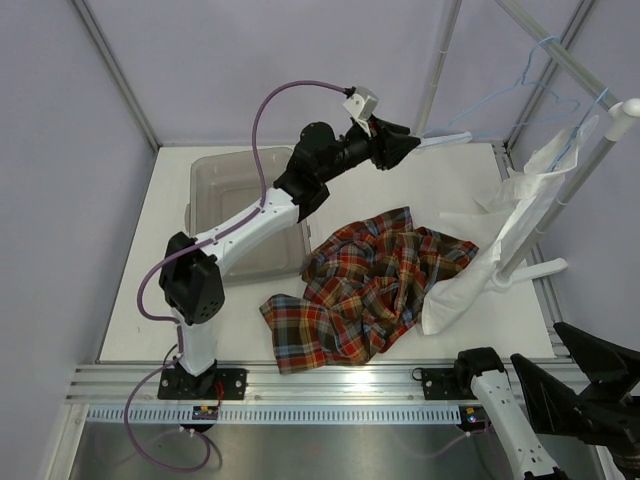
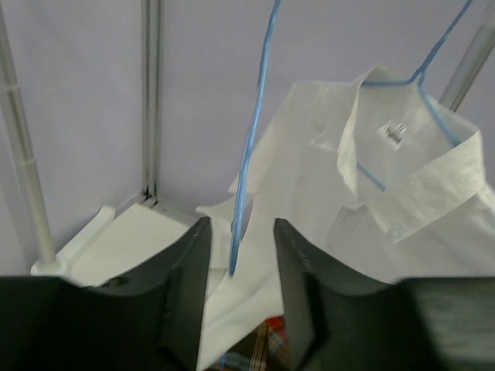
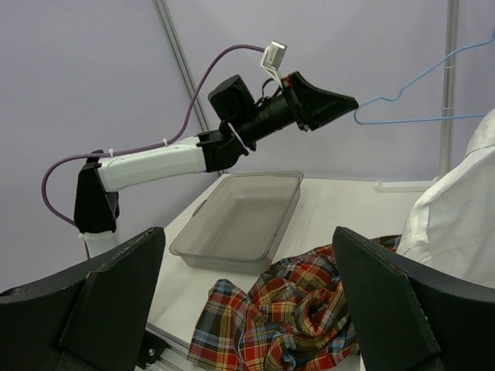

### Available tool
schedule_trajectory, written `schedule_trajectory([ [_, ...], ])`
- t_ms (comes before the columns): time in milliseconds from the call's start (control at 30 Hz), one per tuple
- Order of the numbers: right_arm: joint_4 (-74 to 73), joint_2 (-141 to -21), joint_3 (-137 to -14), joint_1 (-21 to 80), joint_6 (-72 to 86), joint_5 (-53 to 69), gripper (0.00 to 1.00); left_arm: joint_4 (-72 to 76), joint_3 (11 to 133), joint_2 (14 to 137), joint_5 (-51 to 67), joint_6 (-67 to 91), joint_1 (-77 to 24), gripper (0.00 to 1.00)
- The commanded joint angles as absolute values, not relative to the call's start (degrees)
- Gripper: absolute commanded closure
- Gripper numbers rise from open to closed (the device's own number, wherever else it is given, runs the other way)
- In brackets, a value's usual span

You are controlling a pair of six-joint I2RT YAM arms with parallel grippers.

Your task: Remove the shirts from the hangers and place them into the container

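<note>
left wrist view: the left tool (image 2: 241, 232) sits part open astride the bare blue hanger (image 2: 251, 139), gripping nothing, so back off straight without snagging the wire, then fetch the plaid shirt (image 1: 370, 290) heaped on the bench (image 1: 450, 170) beside the container (image 1: 215, 165) by its near right corner.

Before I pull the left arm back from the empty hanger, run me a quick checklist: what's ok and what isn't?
1. Left gripper released the empty hanger: ok, jaws stand apart.
2. Hanger wire clear of the fingers: not ok, it runs between them.
3. Plaid shirt off a hanger: ok, it lies crumpled on the table.
4. Plaid shirt in the container: not ok, the container holds nothing.
5. White shirt off the second hanger: not ok, it hangs on it.
6. Right gripper free: ok, open, holding nothing.
</note>
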State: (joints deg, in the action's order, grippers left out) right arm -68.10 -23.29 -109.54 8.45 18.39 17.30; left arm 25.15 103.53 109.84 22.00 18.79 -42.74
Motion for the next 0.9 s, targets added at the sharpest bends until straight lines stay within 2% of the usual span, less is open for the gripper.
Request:
schedule_trajectory([
  [0, -66.01, -23.03, -108.64, 7.82, 18.81, 19.33, 0.00, 23.65, 97.40, 104.25, 17.67, 15.13, -42.27, 0.54],
  [200, -64.60, -22.67, -106.27, 7.73, 19.77, 21.27, 0.00, 15.49, 89.93, 95.39, 12.23, 8.81, -41.66, 0.25],
  [233, -64.16, -22.59, -105.82, 7.73, 19.69, 21.53, 0.00, 13.99, 89.30, 94.14, 10.48, 7.83, -41.57, 0.02],
  [400, -62.32, -22.94, -102.75, 7.65, 20.48, 22.49, 0.01, -0.68, 88.59, 87.02, 2.66, 1.25, -41.57, 0.01],
  [500, -59.43, -23.12, -99.51, 7.65, 21.53, 24.25, 0.01, -8.95, 86.40, 82.45, -6.91, -1.82, -41.83, 0.01],
  [633, -54.69, -23.55, -94.05, 7.56, 23.55, 27.33, 0.01, -12.13, 79.56, 78.49, -29.10, -8.25, -44.55, 0.01],
  [867, -50.80, -26.10, -89.04, 7.64, 23.91, 29.45, 0.00, -14.25, 72.69, 82.61, -48.76, -11.42, -46.40, 0.01],
])
